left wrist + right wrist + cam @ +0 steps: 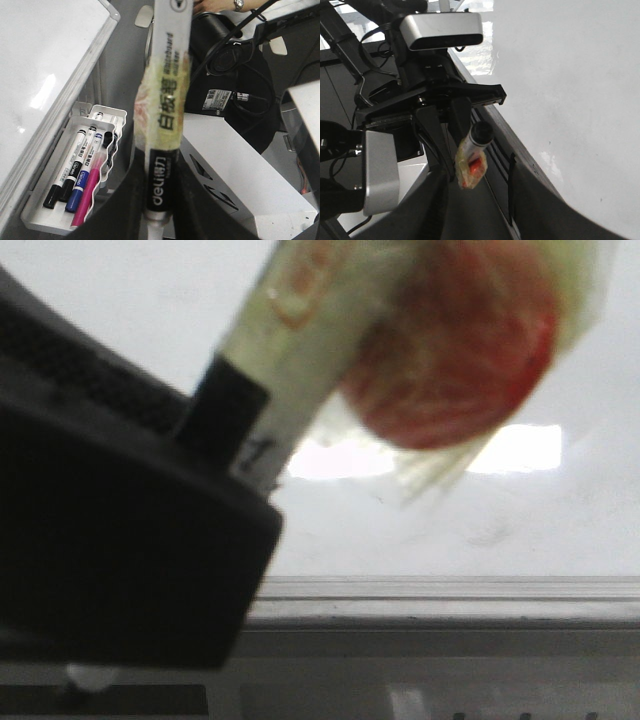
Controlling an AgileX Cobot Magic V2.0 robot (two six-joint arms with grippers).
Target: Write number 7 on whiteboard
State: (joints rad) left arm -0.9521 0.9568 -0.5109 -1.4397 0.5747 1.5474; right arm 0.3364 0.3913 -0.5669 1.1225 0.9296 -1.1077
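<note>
Your whiteboard (150, 300) filled the front view behind the arm, its grey edge rail (450, 605) running along the bottom, and bare white surface lay open to the right of the marker, broken only by a rectangular glare and faint smudges. No drawn stroke of a 7 could be made out on the board in any view.

Your left gripper (160, 200) was clamped on a whiteboard marker (167, 100), the fingers closed around its black lower end, the barrel wrapped in yellowish tape. In the right wrist view the same marker (472, 155) hung below that gripper, close beside the board's edge; whether the tip touched the board cannot be told. In the front view the marker (290, 350) slanted up to the right with a blurred red tag (455, 350) taped to it, very near the lens.

Your right gripper (475, 210) showed only as dark finger edges; its jaws stood apart with nothing between them.

Beside the board a white tray (42, 220) held several spare markers (75, 170). Cables and black equipment (240, 85) crowded the far side.
</note>
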